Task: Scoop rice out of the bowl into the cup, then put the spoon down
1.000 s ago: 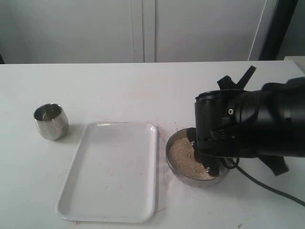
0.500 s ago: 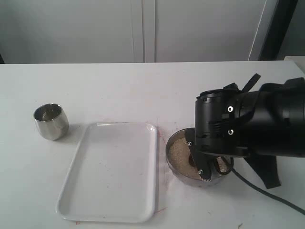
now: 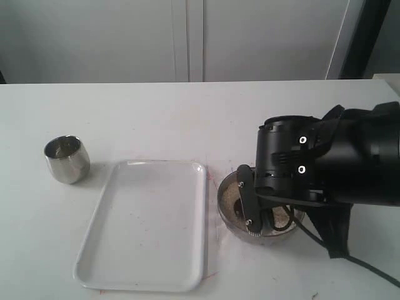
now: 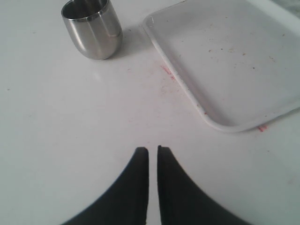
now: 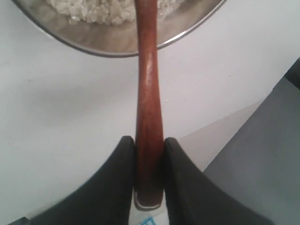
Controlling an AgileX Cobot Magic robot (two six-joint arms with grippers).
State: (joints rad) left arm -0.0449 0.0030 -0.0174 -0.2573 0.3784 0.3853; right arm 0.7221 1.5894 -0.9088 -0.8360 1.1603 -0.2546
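Observation:
The steel bowl (image 3: pixel 229 199) sits right of the tray, mostly covered by my right arm; its rim (image 5: pixel 93 44) shows in the right wrist view with rice (image 5: pixel 89 11) inside. Rice (image 3: pixel 229 192) shows at the bowl's left part. My right gripper (image 5: pixel 149 140) is shut on the handle of the reddish-brown spoon (image 5: pixel 148 89), which reaches over the rim into the bowl; its head is out of the right wrist view. In the exterior view all but the spoon's head is hidden behind the arm. The small steel cup (image 3: pixel 65 158) (image 4: pixel 92 28) stands at the far left. My left gripper (image 4: pixel 153 150) is shut on nothing, above bare table.
A white rectangular tray (image 3: pixel 147 225) (image 4: pixel 234 61) lies between cup and bowl. The black right arm (image 3: pixel 331 162) and its cable fill the right side above the bowl. The table edge and a grey floor (image 5: pixel 262 154) show beside the right gripper.
The right wrist has rolled and dipped lower over the bowl, covering more of the rice. Cup, tray and bowl have stayed put.

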